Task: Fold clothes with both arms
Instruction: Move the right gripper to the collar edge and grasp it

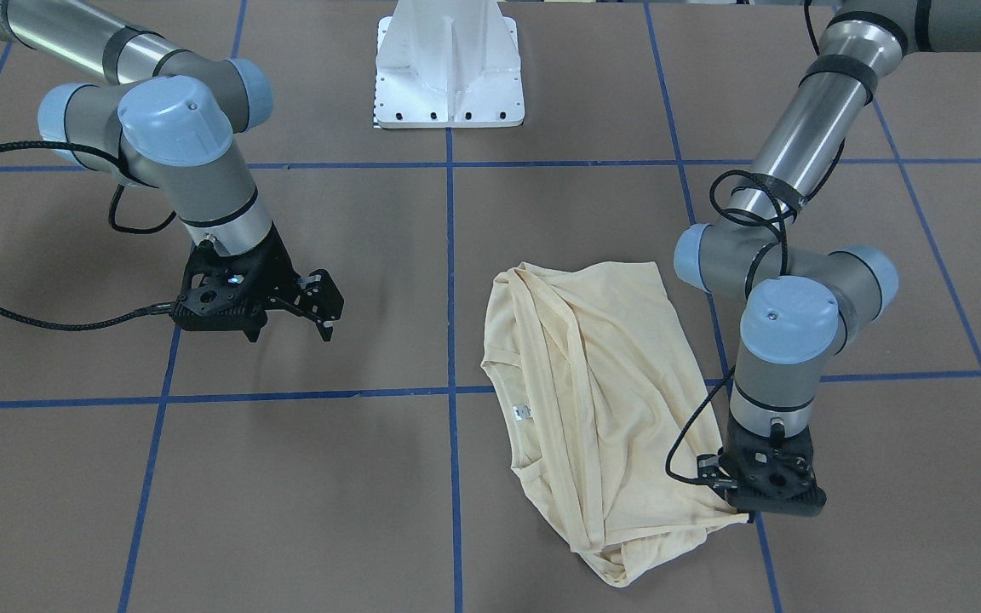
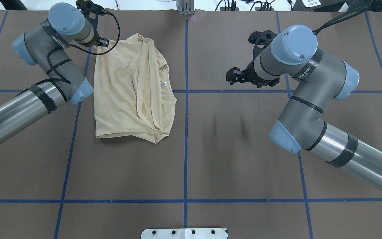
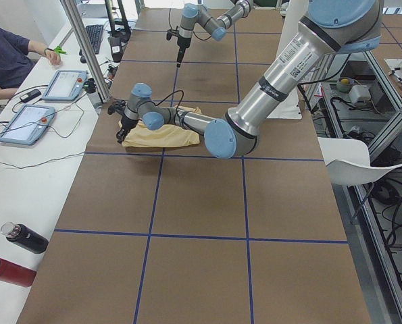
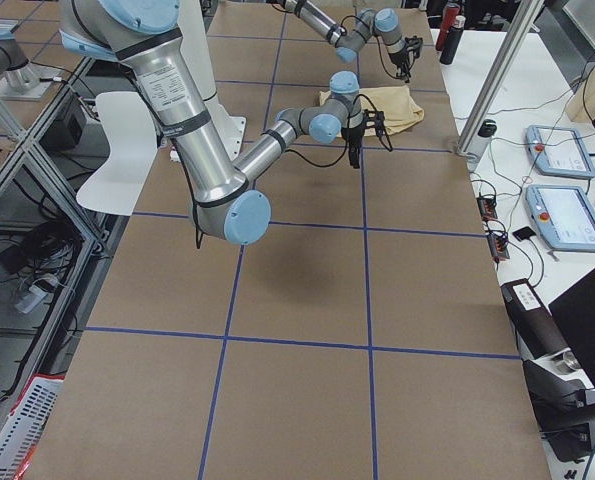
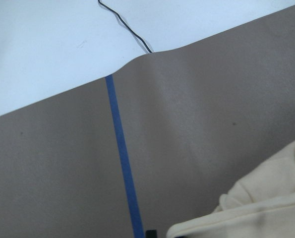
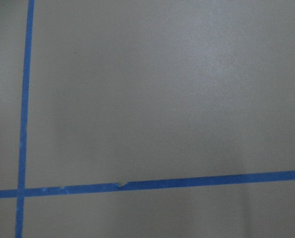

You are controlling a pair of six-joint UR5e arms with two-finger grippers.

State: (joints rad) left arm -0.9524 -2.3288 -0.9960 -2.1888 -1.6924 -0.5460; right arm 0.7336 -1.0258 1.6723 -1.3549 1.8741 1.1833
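Note:
The clothes are one cream-yellow shirt (image 1: 601, 383) (image 2: 128, 89), lying loosely folded on the brown table with its white neck label (image 1: 524, 413) facing up. My left gripper (image 1: 771, 498) (image 2: 91, 8) is a little above the table at the shirt's far corner, which runs to a point under it. Its fingers still hold the fabric and are just starting to open. In the left wrist view the shirt's edge (image 5: 266, 208) fills the lower right. My right gripper (image 1: 290, 328) (image 2: 235, 76) hangs open over bare table, well away from the shirt. The right wrist view holds only table and tape.
Blue tape lines (image 2: 186, 132) divide the table into squares. The white pedestal base (image 1: 448, 77) stands at the robot's side. Beyond the far edge, a side table holds control tablets (image 3: 25, 125) and bottles (image 3: 25, 237), with a seated person (image 3: 5, 54) and a metal post (image 3: 86, 54).

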